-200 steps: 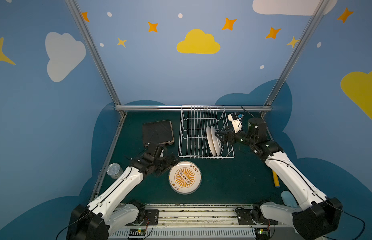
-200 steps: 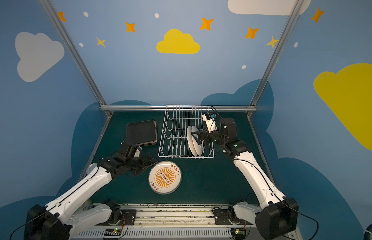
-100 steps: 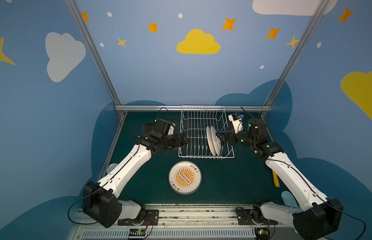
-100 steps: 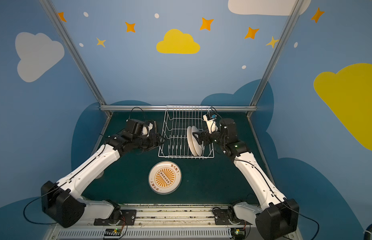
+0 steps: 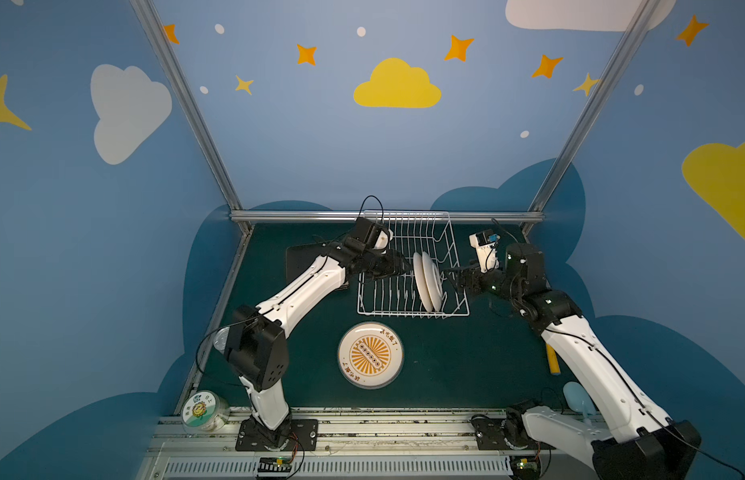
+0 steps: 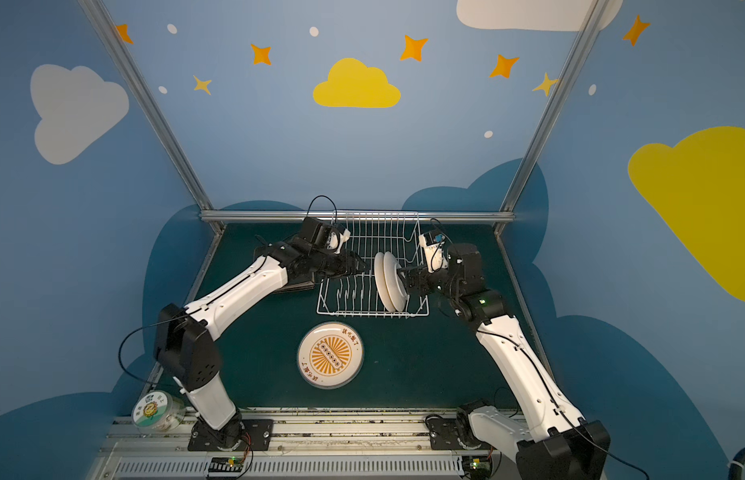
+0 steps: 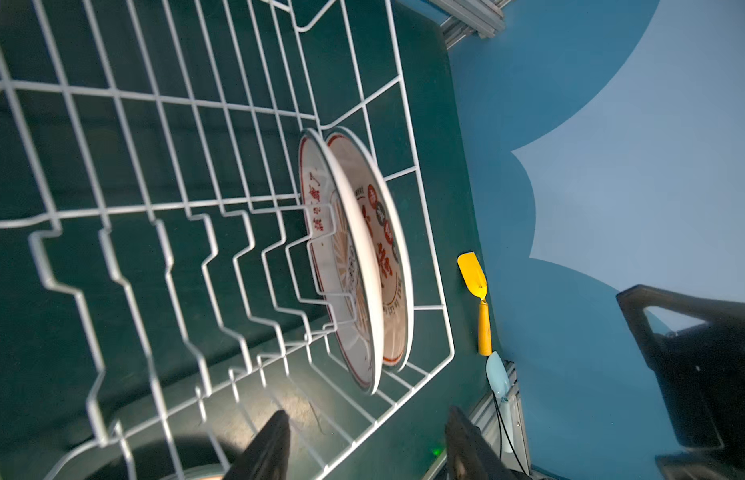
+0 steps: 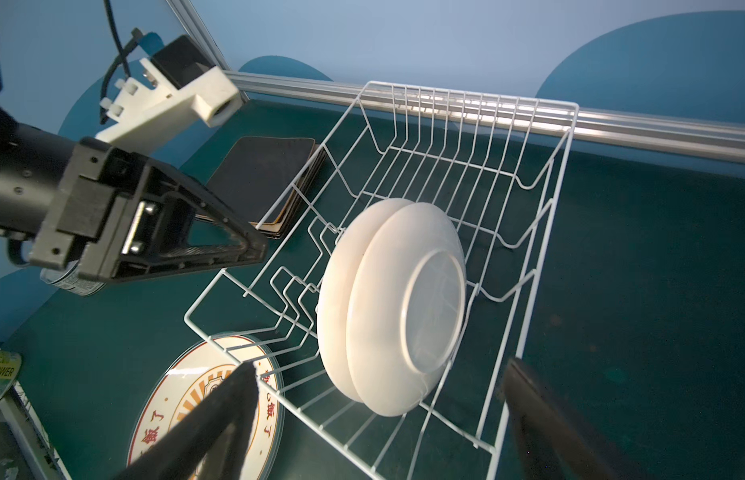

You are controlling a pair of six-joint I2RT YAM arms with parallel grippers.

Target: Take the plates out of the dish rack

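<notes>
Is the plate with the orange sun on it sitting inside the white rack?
No, the orange-sun plate lies flat on the green table, in front of the rack and outside it.

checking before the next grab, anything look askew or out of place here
Nothing looks spilled or broken. The two round plates in the dish rack stand on edge pressed against each other, not spaced apart. A sunflower-label tub sits at the front left corner, seemingly off the green mat.

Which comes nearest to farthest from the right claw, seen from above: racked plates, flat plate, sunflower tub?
1. Racked plates, right beside the right gripper.
2. Flat plate, in front of the dish rack.
3. Sunflower tub, far front-left corner.
</notes>
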